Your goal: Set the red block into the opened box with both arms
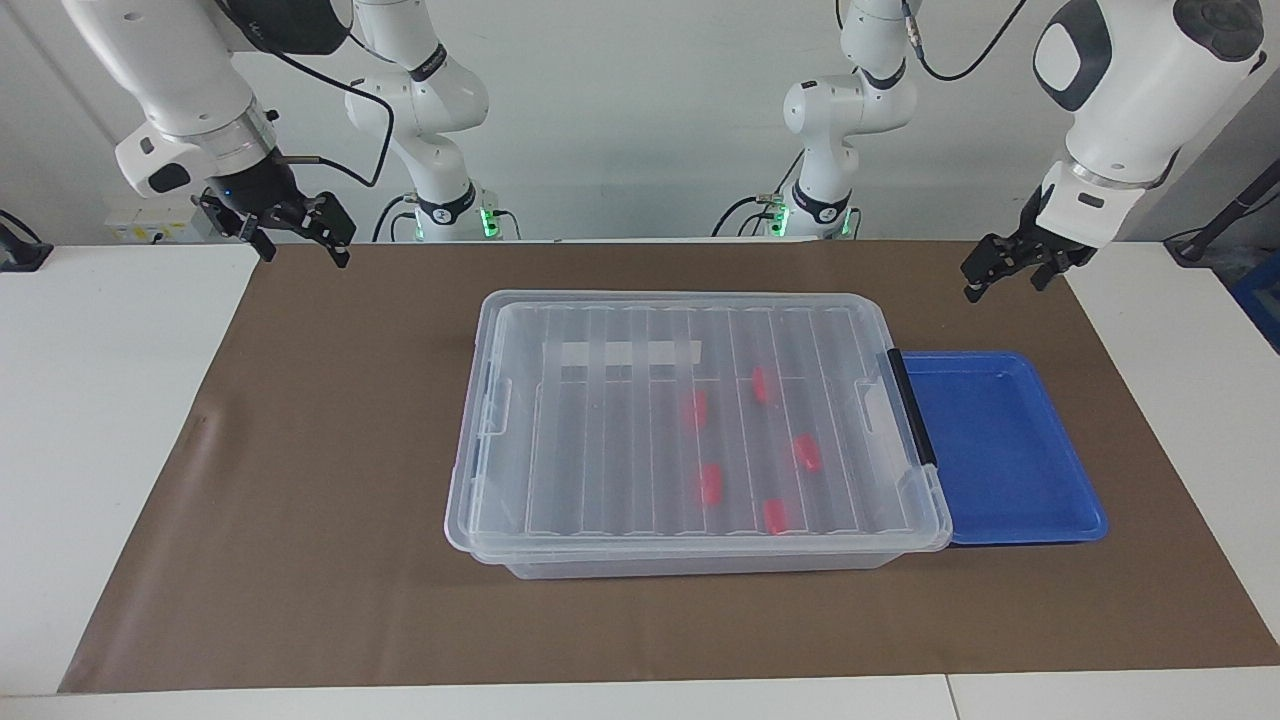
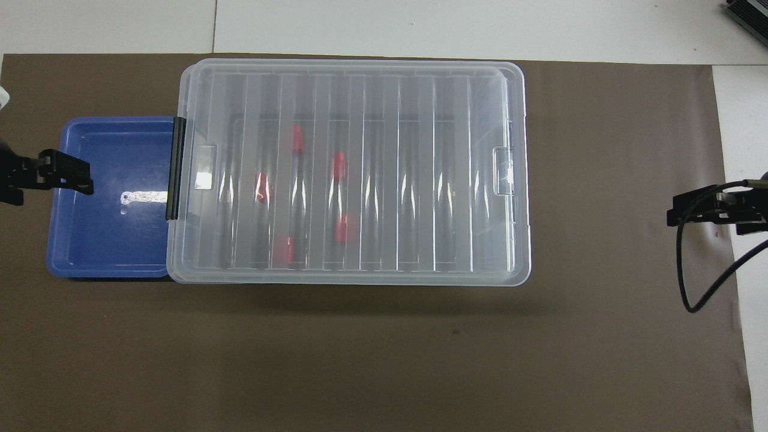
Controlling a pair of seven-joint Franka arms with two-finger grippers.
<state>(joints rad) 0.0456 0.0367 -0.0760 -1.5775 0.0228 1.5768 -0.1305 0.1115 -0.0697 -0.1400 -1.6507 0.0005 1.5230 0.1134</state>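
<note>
A brown mat covers most of the white table. At its middle sits the box, a large clear bin with its ribbed lid lying flat over it, a white label strip toward the robots and a black handle at the left arm's end. Touching that end of the box is a shallow blue tray.

The right gripper hangs in the air over the mat's side at the right arm's end, level with the box, its jaws spread wide with nothing between them. The left gripper hovers over the mat above the tray's end, jaws likewise wide apart and holding nothing.

Five red blocks lie inside the box under the lid, in the half toward the left arm; the red block closest to the label strip lies near the middle of the box
</note>
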